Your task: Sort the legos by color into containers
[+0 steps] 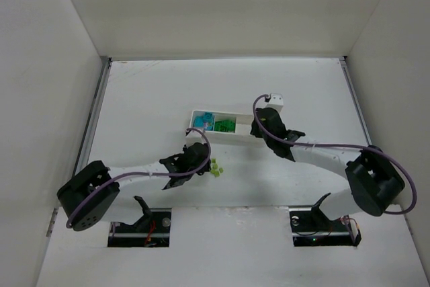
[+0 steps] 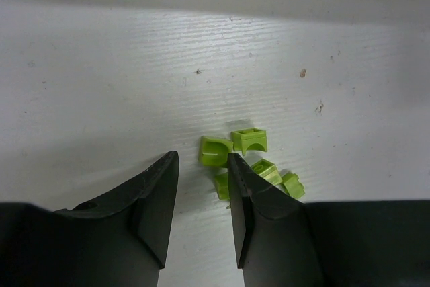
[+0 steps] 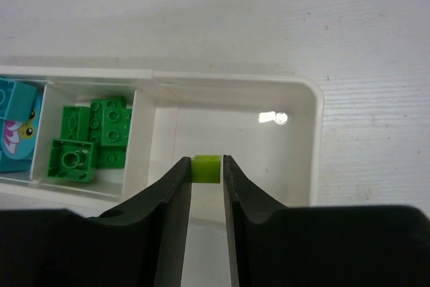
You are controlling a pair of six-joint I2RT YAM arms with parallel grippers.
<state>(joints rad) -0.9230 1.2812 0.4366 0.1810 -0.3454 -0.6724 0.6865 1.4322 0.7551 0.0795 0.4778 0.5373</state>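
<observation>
Several yellow-green bricks (image 2: 249,140) lie loose on the surface (image 2: 101,85) beside the spread left end effector (image 2: 201,159), while the right end effector (image 3: 205,161) pinches one brick (image 3: 206,170) over the tray's (image 3: 306,89) end compartment; each is probably light, rigid and slick, best gripped across flat sides.

left tool (image 2: 200,166): fingers apart, low, arm stretched forward | right tool (image 3: 205,174): pinching lego (image 3: 207,164), arm extended
</observation>
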